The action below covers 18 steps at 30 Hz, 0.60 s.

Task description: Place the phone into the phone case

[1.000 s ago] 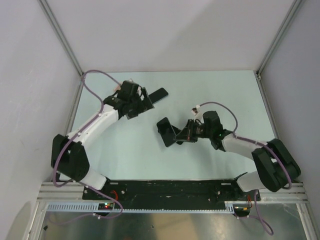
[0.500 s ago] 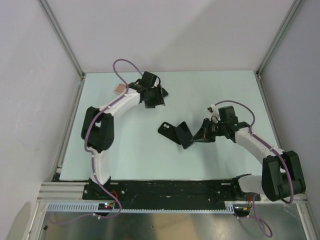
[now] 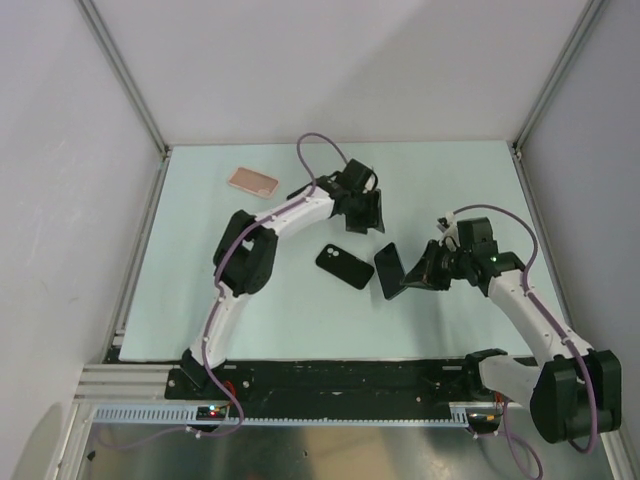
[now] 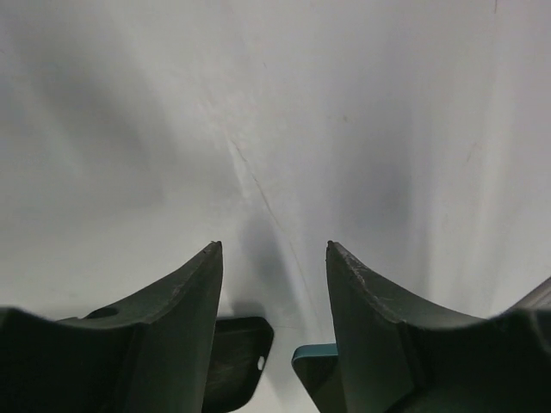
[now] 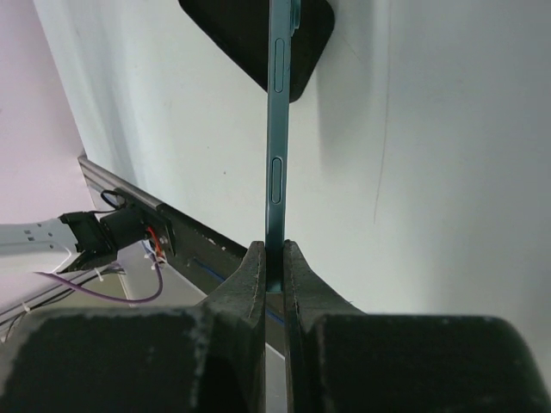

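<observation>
The salmon-pink phone case (image 3: 252, 181) lies flat at the far left of the table, with no gripper near it. My right gripper (image 3: 416, 275) (image 5: 274, 249) is shut on the lower edge of the teal phone (image 3: 389, 270) (image 5: 275, 129), holding it on edge just above the table. Close to the phone's left, a black slab (image 3: 345, 267) (image 5: 258, 34) lies flat. My left gripper (image 3: 365, 212) (image 4: 274, 248) hangs over the middle of the table, behind the slab. Its jaws stand apart with nothing between them. Below its fingers show a corner of the slab (image 4: 237, 361) and a corner of the phone (image 4: 314, 354).
White walls with metal corner posts (image 3: 125, 75) close the table on three sides. The black base rail (image 3: 330, 380) runs along the near edge. The left arm's purple cable (image 3: 320, 150) loops above its wrist.
My left arm has swung from the far left towards the middle, uncovering the pink case, and its jaws have narrowed. My right arm has carried the phone right, off the black slab.
</observation>
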### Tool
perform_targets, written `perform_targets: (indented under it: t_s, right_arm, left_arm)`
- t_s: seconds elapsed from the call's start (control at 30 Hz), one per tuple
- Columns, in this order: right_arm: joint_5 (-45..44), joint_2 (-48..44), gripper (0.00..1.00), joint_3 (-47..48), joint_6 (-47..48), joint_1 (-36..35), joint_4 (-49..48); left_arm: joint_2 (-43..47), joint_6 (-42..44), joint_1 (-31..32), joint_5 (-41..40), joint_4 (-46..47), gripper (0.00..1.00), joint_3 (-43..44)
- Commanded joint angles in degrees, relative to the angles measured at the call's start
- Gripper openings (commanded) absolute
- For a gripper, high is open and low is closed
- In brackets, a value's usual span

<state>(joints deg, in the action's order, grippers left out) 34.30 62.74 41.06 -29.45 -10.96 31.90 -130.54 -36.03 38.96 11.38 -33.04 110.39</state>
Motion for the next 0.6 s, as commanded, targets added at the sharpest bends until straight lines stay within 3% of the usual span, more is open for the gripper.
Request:
perform_targets:
  t_s: [0.0,0.3,0.57]
  right_arm:
    - [0.13,-3.40,0.00,2.69,0.56,1.37,1.74]
    - [0.82,-2.66,0.00,2.29,0.53,1.11,0.74]
    - [1.14,0.26,0.00,1.99,-0.21,-3.54,-2.17]
  left_arm:
    - [-0.57,-3.90,1.80,2.21,0.17,0.55,-0.31]
    - [8.41,-10.36,2.29,-7.06,2.92,0.52,-18.22]
    - [16.88,-13.43,2.55,-8.07,7.45,0.51,-31.28]
